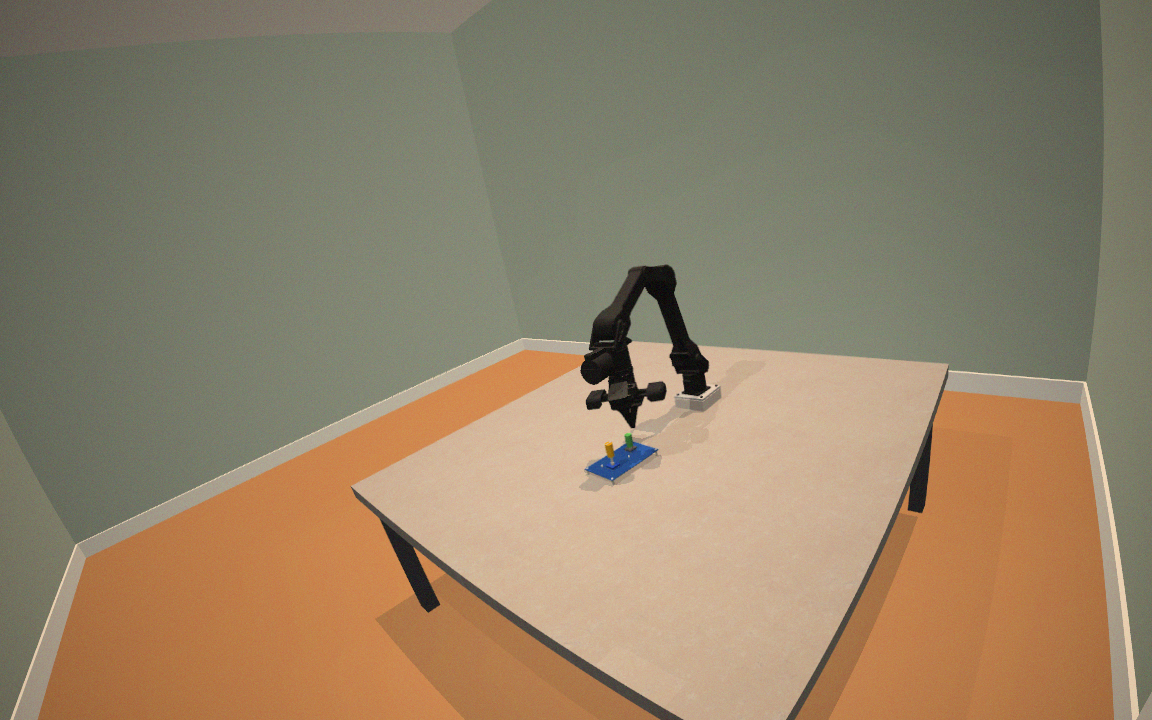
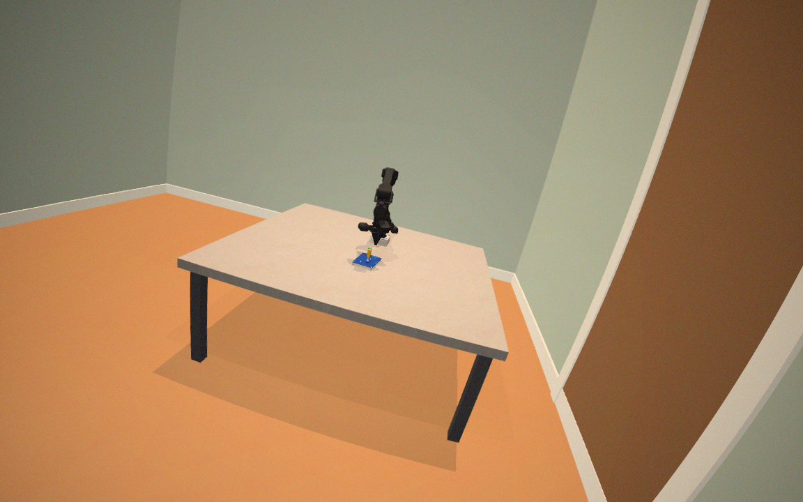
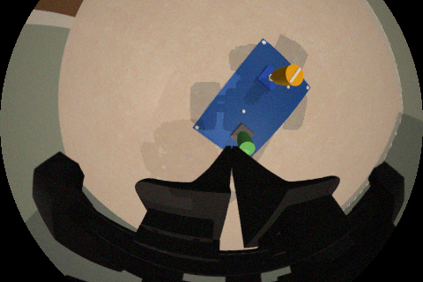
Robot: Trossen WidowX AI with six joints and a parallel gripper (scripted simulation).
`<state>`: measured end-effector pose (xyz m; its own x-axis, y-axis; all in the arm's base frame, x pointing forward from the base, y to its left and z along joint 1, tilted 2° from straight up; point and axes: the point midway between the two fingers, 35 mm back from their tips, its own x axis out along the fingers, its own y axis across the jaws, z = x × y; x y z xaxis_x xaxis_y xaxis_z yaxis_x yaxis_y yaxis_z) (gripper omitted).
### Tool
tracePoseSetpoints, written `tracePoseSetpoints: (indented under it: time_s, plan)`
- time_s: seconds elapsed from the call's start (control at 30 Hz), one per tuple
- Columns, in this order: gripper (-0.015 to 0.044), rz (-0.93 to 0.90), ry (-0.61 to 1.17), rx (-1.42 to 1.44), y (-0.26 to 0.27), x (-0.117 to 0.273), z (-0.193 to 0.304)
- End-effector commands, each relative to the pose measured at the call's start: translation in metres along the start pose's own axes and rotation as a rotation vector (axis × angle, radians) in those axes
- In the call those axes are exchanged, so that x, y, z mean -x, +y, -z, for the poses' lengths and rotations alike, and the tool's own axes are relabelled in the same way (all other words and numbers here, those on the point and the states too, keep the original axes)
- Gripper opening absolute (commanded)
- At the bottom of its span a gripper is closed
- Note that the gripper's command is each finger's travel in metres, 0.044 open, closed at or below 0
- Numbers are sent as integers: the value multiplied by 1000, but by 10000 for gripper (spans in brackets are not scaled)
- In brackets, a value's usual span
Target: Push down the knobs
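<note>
Board station, table in a green-walled room. A blue circuit board (image 1: 642,452) (image 2: 361,262) (image 3: 269,115) stands on the pale table (image 1: 696,555) (image 2: 330,286) (image 3: 132,31), slightly raised, with small light dots at its visible corners in the wrist view. Two knobs stand up from it.

Orange knob (image 1: 609,449) (image 2: 369,254) (image 3: 293,75): toward the end of the board farther from the arm, above a blue potentiometer (image 3: 265,80). A white stripe crosses its top. A short length of light shaft shows beneath it, so this knob is not fully down.

Green knob (image 1: 628,440) (image 2: 369,248) (image 3: 247,146): toward the end nearer the arm's base, above a dark grey potentiometer (image 3: 238,132). Whether it sits flush cannot be told; the knob hides its own lower end in the wrist view. In the exterior view it is mostly behind the orange one.

Gripper (image 1: 633,424) (image 2: 376,242) (image 3: 231,151): closed, tips together, nothing gripped. It points downward, near the green knob and on the arm-base side of it. The top view shows the tips above the knob's level and apart from it.

The black arm (image 1: 665,282) (image 2: 389,174) arches up from a light base block (image 1: 696,403) (image 2: 383,241) and bends down toward the board. Soft grey shadows fall around the board on the tabletop.
</note>
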<state>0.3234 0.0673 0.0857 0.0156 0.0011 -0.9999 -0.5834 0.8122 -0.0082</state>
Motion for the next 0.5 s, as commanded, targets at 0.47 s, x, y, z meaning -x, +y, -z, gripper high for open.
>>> tracePoseSetpoints:
  time_s: [0.47]
  plan:
    - [0,8,-2,632,-11,14,-21]
